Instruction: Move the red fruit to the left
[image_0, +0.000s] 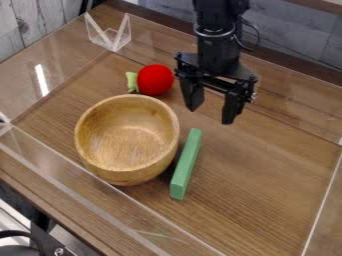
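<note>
The red fruit is a small red ball with a light green leafy bit on its left side. It rests on the wooden table just behind the wooden bowl. My black gripper points straight down just to the right of the fruit, a short gap away from it. Its fingers stand open with nothing between them, and the fingertips hover low over the table.
A flat green bar lies to the right of the bowl, just in front of the gripper. Clear acrylic walls fence the work area. A clear folded stand sits at the back left.
</note>
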